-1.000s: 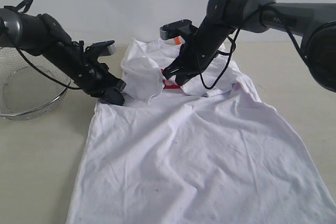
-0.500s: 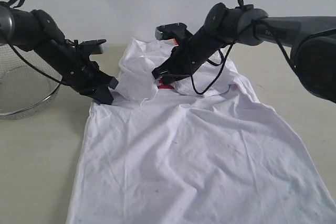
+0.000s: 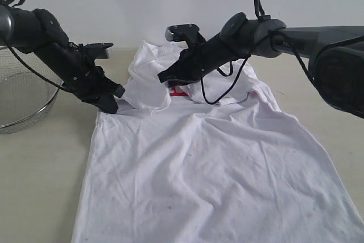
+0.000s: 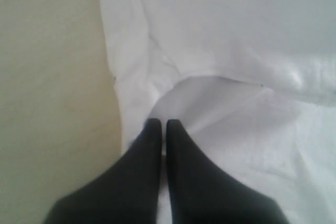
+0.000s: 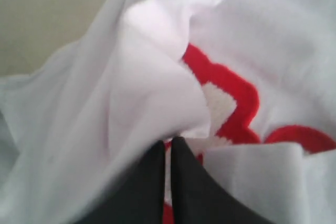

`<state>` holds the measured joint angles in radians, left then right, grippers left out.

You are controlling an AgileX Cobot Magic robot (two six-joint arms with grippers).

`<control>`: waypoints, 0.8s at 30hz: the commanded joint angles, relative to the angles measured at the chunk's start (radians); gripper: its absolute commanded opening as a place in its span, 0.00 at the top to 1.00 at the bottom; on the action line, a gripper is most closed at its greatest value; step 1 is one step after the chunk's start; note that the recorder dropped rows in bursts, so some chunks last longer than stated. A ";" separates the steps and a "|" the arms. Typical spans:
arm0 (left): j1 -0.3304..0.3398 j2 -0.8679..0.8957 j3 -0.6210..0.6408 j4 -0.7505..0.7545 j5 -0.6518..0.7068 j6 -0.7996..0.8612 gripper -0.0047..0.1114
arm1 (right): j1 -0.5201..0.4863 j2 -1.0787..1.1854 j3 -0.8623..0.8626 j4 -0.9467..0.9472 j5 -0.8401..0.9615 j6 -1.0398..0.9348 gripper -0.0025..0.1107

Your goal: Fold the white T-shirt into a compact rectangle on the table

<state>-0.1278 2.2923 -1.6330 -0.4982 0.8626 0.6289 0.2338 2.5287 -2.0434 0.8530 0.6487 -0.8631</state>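
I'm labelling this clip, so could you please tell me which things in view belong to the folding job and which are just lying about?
In the job: T-shirt, table, left hand and right hand, both shut on the T-shirt.
Lying about: basket.

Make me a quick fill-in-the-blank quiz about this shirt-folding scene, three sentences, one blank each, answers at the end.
1. In the exterior view, the round wire-mesh metal basket stands at the far ____ edge.
2. The chest lettering on the wrinkly white T-shirt is coloured ____.
3. The left end effector and the right end effector are both ____ on shirt fabric, not open.

Missing words: left; red; shut.
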 commanded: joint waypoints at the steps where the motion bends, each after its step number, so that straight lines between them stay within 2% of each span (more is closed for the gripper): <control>1: 0.007 -0.010 0.005 0.023 -0.010 -0.013 0.92 | -0.003 -0.005 -0.003 0.080 -0.155 -0.018 0.98; 5: 0.007 -0.010 0.005 0.026 -0.010 -0.015 0.92 | -0.005 -0.005 -0.003 0.093 -0.275 -0.009 0.98; 17: 0.007 -0.010 0.005 0.028 -0.014 -0.015 0.92 | -0.007 -0.009 -0.003 0.091 -0.005 -0.063 0.97; 20: 0.007 -0.010 0.005 0.028 -0.016 -0.015 0.92 | -0.006 -0.018 -0.003 0.091 0.021 -0.051 0.86; 22: 0.007 -0.010 0.005 0.028 -0.016 -0.015 0.92 | -0.006 -0.023 -0.003 0.091 0.019 -0.050 0.73; 24: 0.007 -0.010 0.005 0.028 -0.018 -0.015 0.92 | -0.006 -0.027 -0.003 0.091 0.007 -0.024 0.56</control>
<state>-0.1278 2.2923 -1.6330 -0.4938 0.8591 0.6223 0.2306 2.5269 -2.0434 0.9439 0.6552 -0.9075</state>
